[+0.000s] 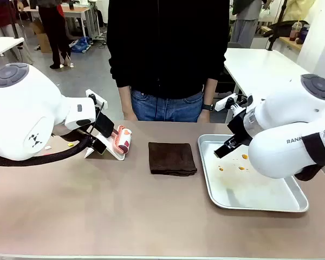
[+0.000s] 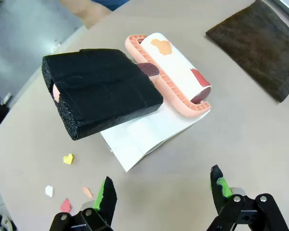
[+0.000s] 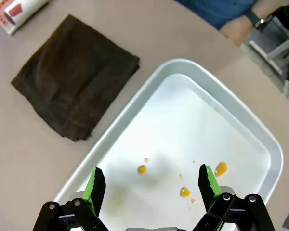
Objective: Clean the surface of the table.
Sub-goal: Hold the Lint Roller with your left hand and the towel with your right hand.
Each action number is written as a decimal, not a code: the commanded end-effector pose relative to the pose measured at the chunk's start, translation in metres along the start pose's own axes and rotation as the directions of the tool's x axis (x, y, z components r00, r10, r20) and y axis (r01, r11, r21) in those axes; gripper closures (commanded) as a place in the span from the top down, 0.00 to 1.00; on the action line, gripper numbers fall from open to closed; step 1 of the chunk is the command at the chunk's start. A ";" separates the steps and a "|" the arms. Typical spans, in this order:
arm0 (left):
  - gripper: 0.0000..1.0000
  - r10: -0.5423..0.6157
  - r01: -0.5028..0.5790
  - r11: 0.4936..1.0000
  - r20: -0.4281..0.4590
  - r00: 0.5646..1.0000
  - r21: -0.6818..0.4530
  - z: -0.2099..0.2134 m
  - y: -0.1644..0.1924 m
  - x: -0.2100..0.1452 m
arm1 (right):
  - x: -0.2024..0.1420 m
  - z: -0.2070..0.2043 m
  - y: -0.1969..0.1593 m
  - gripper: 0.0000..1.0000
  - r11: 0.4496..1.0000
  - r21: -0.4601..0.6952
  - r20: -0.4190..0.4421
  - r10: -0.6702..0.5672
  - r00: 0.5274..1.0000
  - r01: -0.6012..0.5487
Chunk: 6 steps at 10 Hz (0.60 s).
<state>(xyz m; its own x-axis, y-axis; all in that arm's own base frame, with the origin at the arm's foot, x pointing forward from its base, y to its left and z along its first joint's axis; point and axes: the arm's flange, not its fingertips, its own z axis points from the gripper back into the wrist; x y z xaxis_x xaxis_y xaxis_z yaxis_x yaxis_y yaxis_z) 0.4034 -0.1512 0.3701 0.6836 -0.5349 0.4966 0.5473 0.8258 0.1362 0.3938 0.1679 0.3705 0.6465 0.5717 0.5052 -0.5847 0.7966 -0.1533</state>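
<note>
Apparently pre-grasp: left gripper (image 2: 161, 180) and right gripper (image 3: 151, 175) spread, empty; next, left should pinch the lint roller's (image 2: 173, 67) black handle (image 2: 101, 89).

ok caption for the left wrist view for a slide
Open left hand hovering over the table, facing a black-handled lint roller, coloured paper scraps and a brown cloth.

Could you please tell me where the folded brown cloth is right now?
In the front view the cloth lies flat at the middle of the table, between the lint roller to the left and the metal tray to the right.
</note>
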 end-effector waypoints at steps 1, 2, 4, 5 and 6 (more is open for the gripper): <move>1.00 0.000 0.000 1.000 0.000 1.000 0.000 0.000 0.000 0.000 | 0.000 0.000 0.000 1.00 1.000 0.000 0.000 0.000 1.000 0.000; 1.00 0.000 0.000 1.000 0.000 1.000 0.000 0.000 0.000 0.000 | 0.000 0.000 0.000 1.00 1.000 0.000 0.000 0.000 1.000 0.000; 1.00 0.000 0.000 1.000 0.000 1.000 0.000 0.000 0.000 0.000 | 0.000 0.000 0.000 1.00 1.000 0.000 0.000 0.000 1.000 0.000; 1.00 0.000 0.000 1.000 0.000 1.000 0.000 0.000 0.000 0.000 | 0.000 0.000 0.000 1.00 1.000 0.000 0.000 0.000 1.000 0.000; 1.00 0.000 0.000 1.000 0.000 1.000 0.000 0.000 0.000 0.000 | 0.000 0.000 0.000 1.00 1.000 0.000 0.000 0.000 1.000 0.000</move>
<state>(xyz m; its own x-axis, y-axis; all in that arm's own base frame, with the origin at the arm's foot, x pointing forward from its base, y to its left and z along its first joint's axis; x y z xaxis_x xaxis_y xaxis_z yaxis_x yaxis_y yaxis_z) 0.4034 -0.1512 0.3701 0.6839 -0.5344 0.4967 0.5468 0.8261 0.1359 0.3938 0.1679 0.3705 0.6462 0.5722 0.5050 -0.5850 0.7963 -0.1538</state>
